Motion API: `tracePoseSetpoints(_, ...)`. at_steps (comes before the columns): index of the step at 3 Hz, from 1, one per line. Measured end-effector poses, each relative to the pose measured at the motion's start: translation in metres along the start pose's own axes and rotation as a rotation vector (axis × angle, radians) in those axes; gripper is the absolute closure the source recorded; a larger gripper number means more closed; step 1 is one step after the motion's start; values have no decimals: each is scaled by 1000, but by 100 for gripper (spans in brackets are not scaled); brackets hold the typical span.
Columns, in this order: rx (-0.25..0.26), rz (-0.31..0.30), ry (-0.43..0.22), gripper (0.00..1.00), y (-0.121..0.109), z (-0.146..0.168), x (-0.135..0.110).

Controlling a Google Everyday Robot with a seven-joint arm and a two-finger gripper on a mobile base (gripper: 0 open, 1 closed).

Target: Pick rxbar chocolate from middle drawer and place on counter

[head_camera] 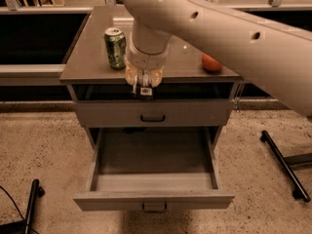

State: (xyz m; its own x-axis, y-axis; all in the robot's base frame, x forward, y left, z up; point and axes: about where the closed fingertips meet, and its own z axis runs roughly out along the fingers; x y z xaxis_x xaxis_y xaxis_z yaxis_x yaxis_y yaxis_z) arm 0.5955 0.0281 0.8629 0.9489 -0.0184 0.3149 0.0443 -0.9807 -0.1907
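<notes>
Here's what we've got. The gripper (141,88) hangs just in front of the counter's (87,62) near edge, a bit left of middle, pointing down at a tilt. The fat beige arm (219,28) sweeps in over the top from the upper right. The fingers are pinched on the bar (145,91), and all we can make out of it is a small dark bit with the white label patch poking out under the fingertips. So the bar's up in the air, a little higher than the counter top, not resting on the top and not in the drawer.

The drawer (122,201) is pulled wide open toward us lower down, and we see plain grey inside. Between it and the counter there's a shut drawer front (195,113) with a black handle, right below the gripper.

On the counter a green can (115,48) stands upright near the left, just left of the wrist, and something round and orange (211,62) sits by the right edge.
</notes>
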Motion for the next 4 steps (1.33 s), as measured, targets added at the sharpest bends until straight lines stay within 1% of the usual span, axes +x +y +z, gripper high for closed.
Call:
tracePoseSetpoints(1,34,-27,43,100,3,-27,28)
tracePoseSetpoints(2,66,-19,39,100,9,-31,61)
tracePoseSetpoints(3,97,54,7,100,22,-15,97)
tracePoseSetpoints(4,131,152,-5,100,42,-1,128)
